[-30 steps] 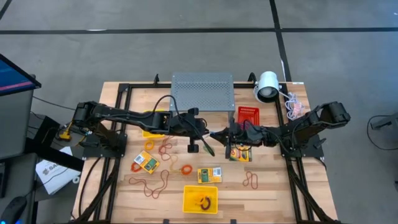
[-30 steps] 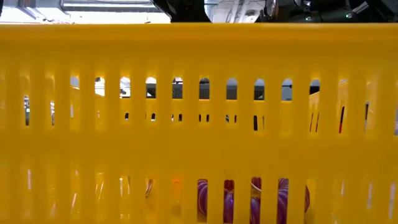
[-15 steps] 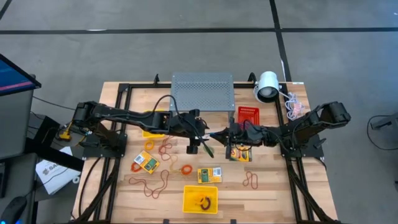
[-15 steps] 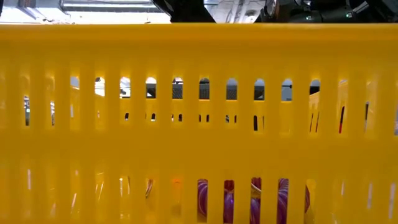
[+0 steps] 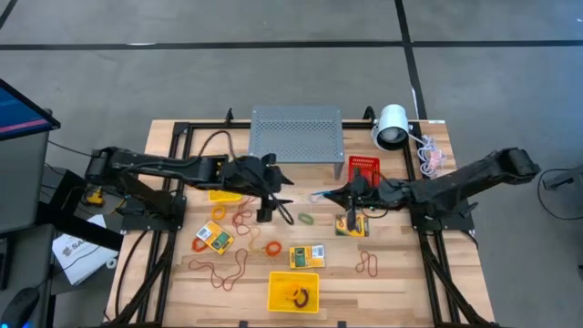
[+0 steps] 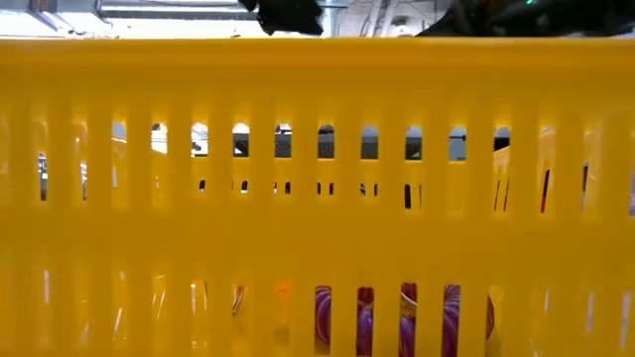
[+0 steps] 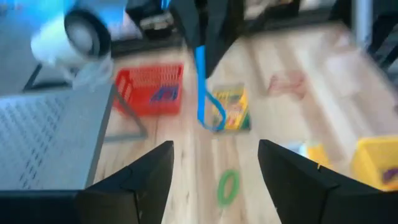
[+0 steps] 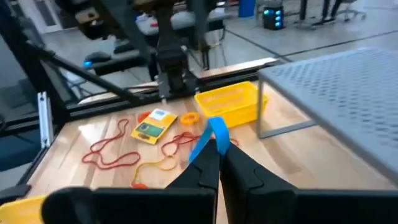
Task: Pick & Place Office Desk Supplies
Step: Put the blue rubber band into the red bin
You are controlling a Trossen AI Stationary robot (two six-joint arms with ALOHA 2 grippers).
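My right gripper [image 5: 335, 194] hovers over the table's middle, shut on a blue rubber band [image 8: 210, 138]. To its left my left gripper [image 5: 271, 211] stands open with nothing between its fingers [image 7: 149, 180]. A green rubber band [image 5: 306, 219] lies flat on the wood between them. Three yellow-and-green crayon boxes [image 5: 213, 237] [image 5: 307, 256] [image 5: 353, 225] lie flat. Red and orange bands [image 5: 244, 219] are scattered near the left gripper. My right gripper pinches the blue band [image 8: 214, 144] between its two fingertips. The fingers come nearly level from the table's right. Seen from the left wrist, the band [image 7: 200, 74] hangs slack below the fingers, and its lower loop [image 7: 214, 121] is clear of the table.
A grey perforated stand [image 5: 296, 135] and a white lamp [image 5: 392, 127] are at the far edge, with a red basket [image 5: 363, 168] beside the stand. One yellow basket [image 5: 293, 292] sits at the near edge, and its wall [image 6: 317, 198] fills the low view. Another yellow basket [image 8: 230, 102] lies under the left arm.
The two grippers, close together over the middle before, have drawn apart. The left has gone toward the table's left edge and the right toward the right edge and up, taking the blue band with it. The green band now lies free on the wood.
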